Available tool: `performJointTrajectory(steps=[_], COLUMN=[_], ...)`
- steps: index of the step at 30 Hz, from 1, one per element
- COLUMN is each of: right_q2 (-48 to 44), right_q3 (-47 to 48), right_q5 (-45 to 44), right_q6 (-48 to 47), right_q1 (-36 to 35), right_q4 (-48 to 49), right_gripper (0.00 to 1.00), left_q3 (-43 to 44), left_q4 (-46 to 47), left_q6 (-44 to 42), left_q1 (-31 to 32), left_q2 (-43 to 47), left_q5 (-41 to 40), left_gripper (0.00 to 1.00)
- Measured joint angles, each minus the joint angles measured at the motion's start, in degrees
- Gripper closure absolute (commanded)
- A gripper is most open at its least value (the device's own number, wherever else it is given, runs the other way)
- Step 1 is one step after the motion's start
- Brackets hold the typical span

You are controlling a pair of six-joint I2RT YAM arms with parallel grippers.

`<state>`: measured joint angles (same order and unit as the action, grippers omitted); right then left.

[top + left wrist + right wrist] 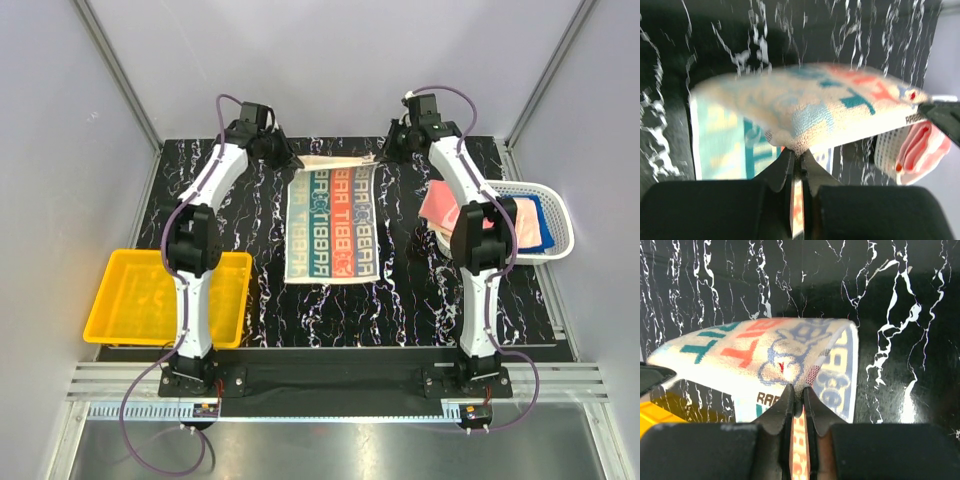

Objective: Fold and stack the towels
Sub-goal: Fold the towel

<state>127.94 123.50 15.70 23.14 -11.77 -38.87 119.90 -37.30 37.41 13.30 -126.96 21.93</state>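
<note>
The folding looks barely begun. The left pincer (286,156) and the right pincer (386,150) are each closed tight on a far corner of the beige lettered towel (332,225). They hold that edge lifted well off the black marbled table (420,290), while the rest lies flat, stretching from the pincers back toward the arm bases. No fold is finished and no stack shows. Outward of the right pincer and nearer the bases, the white mesh basket (562,215) holds the unfolded towels: a pink one (440,205) spilling over its rim, a salmon one (525,230) and a blue one (537,212). The yellow plastic bin (170,258), well apart from the left pincer beside that arm's base, seems to hold nothing.
</note>
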Motion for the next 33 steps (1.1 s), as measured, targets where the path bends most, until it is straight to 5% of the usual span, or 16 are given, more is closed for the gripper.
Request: performJointTrajectory(steps=[5, 19, 21, 25, 29, 33], right_q2=[-4.2, -24.6, -24.7, -24.7, -24.7, -24.7], right_q3=[-6.6, -49.6, -52.5, -56.2, -57.2, -57.5], right_q5=[1.5, 4.2, 4.1, 3.7, 2.6, 1.7], right_q6=[0.7, 5.5, 5.9, 6.5, 6.6, 6.7], right_q1=[0.2, -3.6, -4.5, -5.2, -5.1, -5.1], right_q4=[1.8, 14.1, 15.2, 17.1, 18.1, 19.4], right_gripper=[1.0, 1.0, 1.0, 1.0, 1.0, 1.0], left_q3=[-10.9, -43.7, -46.7, -50.6, -52.5, -54.2], left_q4=[3.5, 10.9, 10.9, 10.9, 10.9, 11.6], left_q6=[0.7, 2.0, 2.0, 1.4, 0.6, 0.5], left_q1=[0.4, 3.7, 4.1, 5.2, 5.3, 5.1], left_q2=[5.2, 20.2, 20.2, 20.3, 21.6, 23.5], left_q5=[1.2, -0.1, -0.5, -1.9, -4.3, -5.8], left_gripper=[1.0, 0.99, 0.94, 0.68, 0.56, 0.55])
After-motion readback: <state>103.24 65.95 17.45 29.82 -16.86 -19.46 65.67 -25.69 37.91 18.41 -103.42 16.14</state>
